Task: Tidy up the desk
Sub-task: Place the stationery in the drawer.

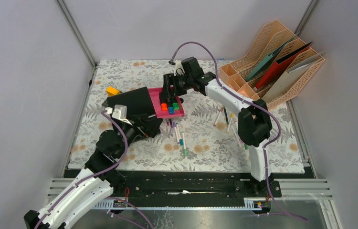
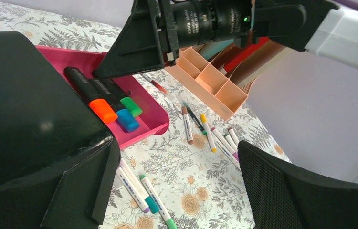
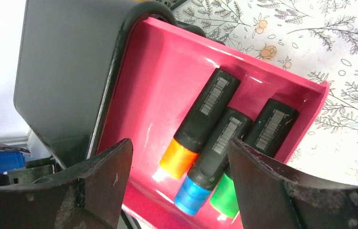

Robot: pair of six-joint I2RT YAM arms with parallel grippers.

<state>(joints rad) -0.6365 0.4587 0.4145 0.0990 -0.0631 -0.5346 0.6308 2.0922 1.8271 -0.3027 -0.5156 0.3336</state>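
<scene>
Right gripper (image 3: 177, 157): jaws apart, nothing clamped; hung directly over the pink tray (image 3: 167, 81).
Beneath its fingers: three markers (image 3: 215, 148) laid side by side in the tray, capped orange, blue and green.
Left gripper (image 2: 177, 148): jaws set wide apart, empty; held beside the tray, with loose pens (image 2: 205, 133) seen on the cloth between and beyond its fingers.
Desk (image 1: 205, 143): the fern-print cloth lies under both grippers and runs out past them on every side.
Step judged: the markers are taken as stowed. The right gripper is to be cleared and sent for the loose pens.
Method: a straight lift is advised, jaws left apart, so that neither the tray wall nor the caps are clipped (the left gripper sits close alongside, so no swing toward it). Pens are best taken one at a time, gripped across the barrel near its middle.
Hidden, tray: the side nearest the left gripper is covered by a black slab (image 1: 130, 101). This is a separate thing, not part of that gripper.
Hidden, height: how far the right fingertips stand above the markers cannot be judged from either view.
Hidden, pens: some are masked by the right forearm in the top view.
Hidden, far side: a yellow block (image 1: 112, 90) is only partly seen past the slab.
</scene>
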